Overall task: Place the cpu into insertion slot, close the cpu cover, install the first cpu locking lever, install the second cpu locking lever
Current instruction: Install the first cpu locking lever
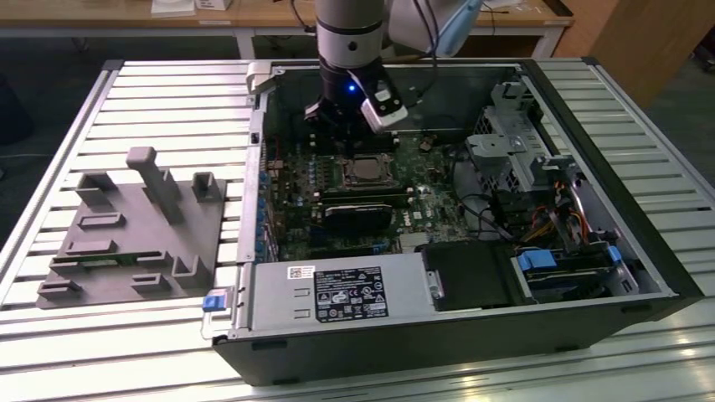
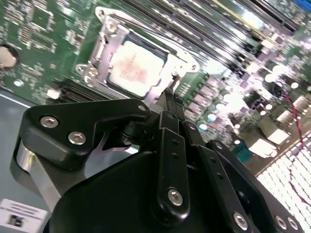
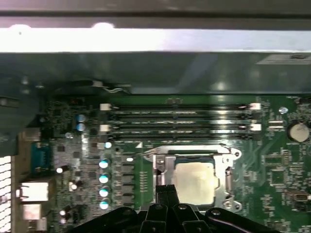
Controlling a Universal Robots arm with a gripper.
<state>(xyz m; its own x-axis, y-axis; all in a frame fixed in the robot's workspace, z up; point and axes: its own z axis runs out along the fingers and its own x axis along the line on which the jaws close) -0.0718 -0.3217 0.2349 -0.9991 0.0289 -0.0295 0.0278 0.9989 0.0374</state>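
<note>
We find the cpu [image 3: 194, 182] seated in the insertion slot [image 2: 98, 48], with the cpu cover [image 2: 181, 57] lying flat around it. The gripper [image 2: 168, 96] hovers at the socket's edge, fingers pressed together on nothing visible. Its own black body hides that corner.

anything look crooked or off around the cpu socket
Nothing is askew: the cpu sits flat and square inside the window of the lowered cpu cover. The one oddity is a faint reddish smudge on the cpu's top in the second wrist view. The gripper sits shut at the cover's edge.
</note>
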